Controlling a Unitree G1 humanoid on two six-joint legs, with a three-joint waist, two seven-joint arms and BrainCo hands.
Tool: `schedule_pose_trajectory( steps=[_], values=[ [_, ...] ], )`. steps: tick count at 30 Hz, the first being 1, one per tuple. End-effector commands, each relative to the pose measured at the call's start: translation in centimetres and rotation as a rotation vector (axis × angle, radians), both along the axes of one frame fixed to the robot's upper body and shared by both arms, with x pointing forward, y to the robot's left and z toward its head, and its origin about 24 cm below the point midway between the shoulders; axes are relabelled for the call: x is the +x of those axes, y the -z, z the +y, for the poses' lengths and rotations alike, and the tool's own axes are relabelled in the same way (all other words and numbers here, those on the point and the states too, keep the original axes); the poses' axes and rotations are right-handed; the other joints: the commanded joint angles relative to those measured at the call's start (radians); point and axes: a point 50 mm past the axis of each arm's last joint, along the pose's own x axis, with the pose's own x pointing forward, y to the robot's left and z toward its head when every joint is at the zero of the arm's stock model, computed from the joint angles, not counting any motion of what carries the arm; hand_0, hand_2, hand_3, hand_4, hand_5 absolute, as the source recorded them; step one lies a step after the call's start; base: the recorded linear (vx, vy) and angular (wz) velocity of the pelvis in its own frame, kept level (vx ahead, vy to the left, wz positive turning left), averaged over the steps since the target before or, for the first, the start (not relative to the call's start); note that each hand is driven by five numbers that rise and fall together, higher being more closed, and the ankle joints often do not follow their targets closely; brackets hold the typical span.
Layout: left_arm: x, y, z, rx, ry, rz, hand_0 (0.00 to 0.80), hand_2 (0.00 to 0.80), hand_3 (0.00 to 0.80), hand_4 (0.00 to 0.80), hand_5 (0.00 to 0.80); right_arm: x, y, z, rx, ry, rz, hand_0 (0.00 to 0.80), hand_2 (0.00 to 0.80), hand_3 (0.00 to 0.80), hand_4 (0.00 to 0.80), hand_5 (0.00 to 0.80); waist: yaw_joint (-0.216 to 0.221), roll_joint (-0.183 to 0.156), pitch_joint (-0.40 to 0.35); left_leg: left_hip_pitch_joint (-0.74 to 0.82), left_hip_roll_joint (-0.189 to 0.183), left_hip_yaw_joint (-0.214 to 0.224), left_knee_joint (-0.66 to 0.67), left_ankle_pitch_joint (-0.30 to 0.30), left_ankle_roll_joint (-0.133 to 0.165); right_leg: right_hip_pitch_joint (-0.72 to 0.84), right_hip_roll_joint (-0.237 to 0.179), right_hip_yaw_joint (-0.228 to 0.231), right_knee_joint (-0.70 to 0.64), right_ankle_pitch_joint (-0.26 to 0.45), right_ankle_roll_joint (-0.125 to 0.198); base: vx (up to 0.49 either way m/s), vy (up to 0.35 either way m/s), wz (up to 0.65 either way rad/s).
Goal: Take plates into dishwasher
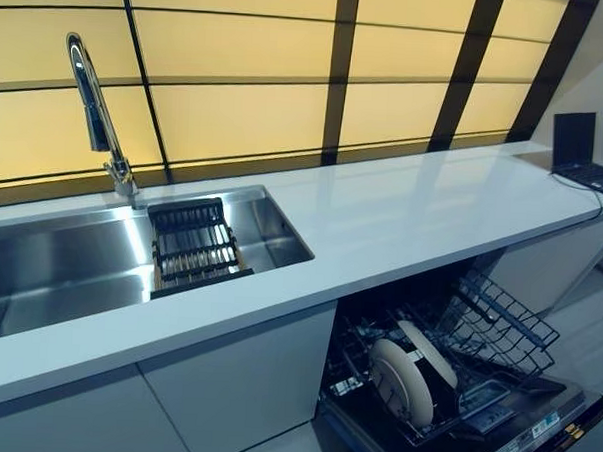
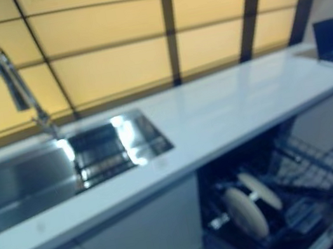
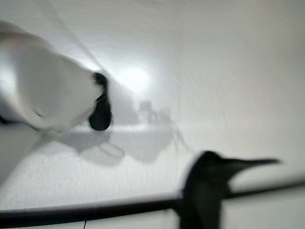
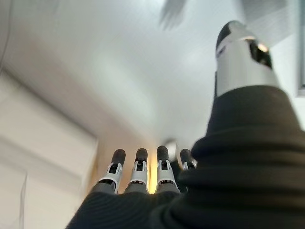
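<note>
Standing upright in the open dishwasher's (image 1: 533,436) lower rack (image 1: 497,325), two white plates (image 1: 403,379) sit below the table (image 1: 402,220). Right hand (image 4: 228,157) shows straight, released fingers (image 4: 139,167), grasping nothing; left hand (image 3: 47,95) blurred, cannot tell.

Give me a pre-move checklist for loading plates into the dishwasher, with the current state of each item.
1. Dishwasher door open, lower rack pulled out: ok.
2. Plates already loaded: two plates stand upright in the rack: ok.
3. Free rack space for more: bare wire on the right part of the rack: ok.
4. Next plate located: none shows on the countertop or in the sink, which holds only a dark drainer rack: not ok.
5. Right hand empty, fingers straight: ok.
6. Left hand state: only a blurred finger shows: cannot tell.
</note>
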Motion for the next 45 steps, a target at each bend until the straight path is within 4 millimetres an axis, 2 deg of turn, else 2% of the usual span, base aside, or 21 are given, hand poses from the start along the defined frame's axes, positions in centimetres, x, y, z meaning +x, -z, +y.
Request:
schedule_pose_trajectory(
  steps=[1, 3, 4, 7, 12, 17, 18, 19, 21, 22, 23, 25, 26, 27, 28, 31, 34, 36, 39, 43, 45],
  values=[
    [4.0, -0.9, 0.5, -0.011, 0.025, -0.146, 0.000, 0.000, 0.000, 0.000, 0.000, -1.2, 1.7, 0.9, 0.031, 0.194, -0.142, 0.000, 0.000, 0.000, 0.000, 0.000, -0.016, 0.013, 0.005, 0.208, -0.063, -0.048, -0.126, 0.041, 0.035, -0.043, 0.156, 0.029, 0.109, -0.142, 0.014, -0.286, -0.087, 0.82],
    [4.0, -0.5, -0.5, -0.054, 0.031, -0.132, 0.000, 0.000, 0.000, 0.000, 0.000, -2.9, 3.5, 2.3, 0.086, 0.363, -0.205, 0.000, 0.000, 0.000, 0.000, 0.000, -0.029, 0.040, 0.008, 0.234, -0.123, -0.062, -0.212, -0.004, 0.057, -0.137, 0.178, -0.021, 0.149, -0.126, 0.026, -0.556, 0.009, 1.66],
    [3.8, -0.4, -0.5, -0.060, 0.031, -0.129, 0.000, 0.000, 0.000, 0.000, 0.000, -3.4, 4.0, 2.8, 0.101, 0.395, -0.178, 0.000, 0.000, 0.000, 0.000, 0.000, -0.038, 0.055, 0.026, 0.251, -0.146, -0.053, -0.303, -0.062, 0.087, -0.223, 0.160, -0.062, 0.214, -0.111, 0.037, -0.684, 0.110, 1.71],
    [3.2, -0.3, -0.5, -0.047, 0.024, -0.121, 0.000, 0.000, 0.000, 0.000, 0.000, -3.3, 4.7, 3.7, 0.149, 0.408, -0.135, 0.000, 0.000, 0.000, 0.000, 0.000, -0.019, 0.068, 0.052, 0.235, -0.170, -0.100, -0.362, -0.086, 0.121, -0.274, 0.147, -0.092, 0.279, -0.112, 0.040, -0.383, 0.050, 0.68],
    [1.9, -0.4, 0.5, -0.005, 0.036, -0.111, 0.000, 0.000, 0.000, 0.000, 0.000, -4.1, 5.9, 5.5, 0.248, 0.407, -0.034, 0.000, 0.000, 0.000, 0.000, 0.000, 0.020, 0.040, 0.059, 0.211, -0.194, -0.146, -0.346, -0.103, 0.145, -0.245, 0.145, -0.102, 0.238, -0.077, 0.061, -0.275, -0.065, 0.25],
    [3.8, -1.1, 1.3, 0.043, 0.143, -0.136, 0.000, 0.000, 0.000, 0.000, 0.000, -4.7, 5.5, 4.9, 0.247, 0.325, 0.010, 0.000, 0.000, 0.000, 0.000, 0.000, 0.024, 0.016, 0.061, 0.207, -0.216, -0.153, -0.353, -0.111, 0.171, -0.232, 0.134, -0.117, 0.189, -0.012, 0.094, -0.169, -0.008, 0.05],
    [5.0, -1.6, 1.6, 0.062, 0.180, -0.153, 0.000, 0.000, 0.000, 0.000, 0.000, -4.1, 5.5, 4.9, 0.252, 0.252, 0.024, 0.000, 0.000, 0.000, 0.000, 0.000, 0.022, 0.012, 0.077, 0.195, -0.222, -0.147, -0.357, -0.106, 0.179, -0.247, 0.114, -0.117, 0.193, 0.029, 0.123, -0.187, -0.006, -0.19],
    [5.6, -1.8, 1.8, 0.071, 0.199, -0.160, 0.000, 0.000, 0.000, 0.000, 0.000, -3.8, 5.5, 4.9, 0.255, 0.231, 0.029, 0.000, 0.000, 0.000, 0.000, 0.000, 0.018, 0.013, 0.088, 0.187, -0.220, -0.153, -0.360, -0.099, 0.182, -0.258, 0.102, -0.085, 0.214, 0.050, 0.141, -0.235, -0.028, -0.23],
    [6.6, -2.4, 2.3, 0.090, 0.229, -0.177, 0.000, 0.000, 0.000, 0.000, 0.000, -3.6, 5.8, 5.3, 0.262, 0.202, 0.049, 0.000, 0.000, 0.000, 0.000, 0.000, -0.004, 0.025, 0.115, 0.166, -0.201, -0.163, -0.363, -0.067, 0.192, -0.305, 0.073, 0.061, 0.337, 0.056, 0.163, -0.251, -0.042, 0.09],
    [6.6, -2.5, 2.5, 0.084, 0.220, -0.177, 0.000, 0.000, 0.000, 0.000, 0.000, -3.6, 5.9, 5.5, 0.260, 0.196, 0.061, 0.000, 0.000, 0.000, 0.000, 0.000, -0.006, 0.028, 0.122, 0.153, -0.191, -0.146, -0.363, -0.056, 0.193, -0.314, 0.044, 0.082, 0.388, 0.051, 0.163, -0.391, -0.084, 0.22],
    [6.4, -2.5, 2.7, 0.068, 0.190, -0.168, 0.000, 0.000, 0.000, 0.000, 0.000, -3.0, 6.2, 6.0, 0.269, 0.184, 0.065, 0.000, 0.000, 0.000, 0.000, 0.000, 0.027, 0.038, 0.136, 0.110, -0.152, -0.088, -0.374, -0.018, 0.186, -0.259, -0.048, 0.062, 0.433, 0.020, 0.158, -0.381, -0.132, -0.11],
    [5.3, -2.3, 2.9, 0.063, 0.168, -0.142, 0.000, 0.000, 0.000, 0.000, 0.000, -2.7, 6.7, 6.6, 0.276, 0.177, 0.075, 0.000, 0.000, 0.000, 0.000, 0.000, 0.052, 0.043, 0.140, 0.086, -0.121, -0.070, -0.386, 0.009, 0.182, -0.202, -0.097, 0.102, 0.434, 0.003, 0.155, -0.295, -0.238, -0.68],
    [4.1, -2.0, 2.9, 0.056, 0.143, -0.110, 0.000, 0.000, 0.000, 0.000, 0.000, -2.8, 7.0, 7.1, 0.290, 0.185, 0.088, 0.000, 0.000, 0.000, 0.000, 0.000, 0.065, 0.047, 0.133, 0.073, -0.101, -0.074, -0.383, 0.019, 0.180, -0.149, -0.105, 0.143, 0.393, -0.022, 0.147, -0.155, -0.217, -0.67],
    [4.1, -2.0, 2.9, 0.056, 0.143, -0.110, 0.000, 0.000, 0.000, 0.000, 0.000, -2.8, 7.0, 7.1, 0.290, 0.185, 0.088, 0.000, 0.000, 0.000, 0.000, 0.000, 0.065, 0.047, 0.133, 0.073, -0.101, -0.074, -0.383, 0.019, 0.180, -0.149, -0.105, 0.143, 0.393, -0.022, 0.147, -0.185, -0.235, -0.63],
    [3.5, -1.8, 2.9, 0.051, 0.127, -0.094, 0.000, 0.000, 0.000, 0.000, 0.000, -2.9, 7.2, 7.4, 0.298, 0.196, 0.107, 0.000, 0.000, 0.000, 0.000, 0.000, 0.069, 0.041, 0.128, 0.050, -0.099, -0.076, -0.368, 0.033, 0.184, -0.127, -0.127, 0.159, 0.336, 0.006, 0.132, -0.118, -0.167, -0.53],
    [1.8, -1.4, 2.8, 0.048, 0.070, -0.044, 0.000, 0.000, 0.000, 0.000, 0.000, -3.4, 7.8, 8.5, 0.339, 0.209, 0.151, 0.000, 0.000, 0.000, 0.000, 0.000, 0.088, 0.028, 0.107, 0.033, -0.082, -0.076, -0.321, 0.011, 0.177, -0.097, -0.209, 0.188, 0.246, 0.070, 0.164, -0.137, -0.231, -0.44],
    [2.6, -1.5, 2.9, 0.077, 0.050, -0.049, 0.000, 0.000, 0.000, 0.000, 0.000, -2.2, 8.6, 9.8, 0.368, 0.200, 0.095, 0.000, 0.000, 0.000, 0.000, 0.000, 0.096, 0.014, 0.104, 0.015, -0.044, -0.056, -0.262, -0.010, 0.172, -0.097, -0.203, 0.182, 0.213, 0.043, 0.174, -0.133, -0.328, -0.61],
    [4.5, -1.9, 2.7, 0.077, 0.057, -0.097, 0.000, 0.000, 0.000, 0.000, 0.000, -0.5, 9.3, 11.0, 0.360, 0.173, 0.034, 0.000, 0.000, 0.000, 0.000, 0.000, 0.086, 0.011, 0.108, -0.002, -0.009, -0.035, -0.243, 0.003, 0.160, -0.087, -0.182, 0.190, 0.217, 0.016, 0.176, -0.155, -0.317, -0.48],
    [5.8, -2.1, 2.3, 0.058, 0.088, -0.136, 0.000, 0.000, 0.000, 0.000, 0.000, 0.2, 9.7, 11.8, 0.359, 0.177, -0.001, 0.000, 0.000, 0.000, 0.000, 0.000, 0.074, 0.015, 0.113, 0.000, 0.006, -0.023, -0.262, 0.024, 0.150, -0.087, -0.166, 0.197, 0.216, 0.004, 0.177, -0.102, -0.140, -0.27],
    [9.3, -2.6, 0.4, 0.024, 0.188, -0.232, 0.000, 0.000, 0.000, 0.000, 0.000, 1.8, 10.6, 13.9, 0.344, 0.220, -0.094, 0.000, 0.000, 0.000, 0.000, 0.000, 0.058, 0.041, 0.130, 0.005, 0.013, -0.038, -0.342, 0.083, 0.129, -0.087, -0.137, 0.190, 0.225, -0.046, 0.175, -0.179, -0.192, 0.15],
    [8.9, -2.4, 0.0, 0.019, 0.218, -0.224, 0.000, 0.000, 0.000, 0.000, 0.000, 3.0, 10.6, 14.5, 0.321, 0.224, -0.140, 0.000, 0.000, 0.000, 0.000, 0.000, 0.053, 0.057, 0.143, 0.005, 0.014, -0.040, -0.360, 0.101, 0.125, -0.098, -0.129, 0.187, 0.253, -0.077, 0.169, -0.128, -0.126, 0.06]
  ],
)
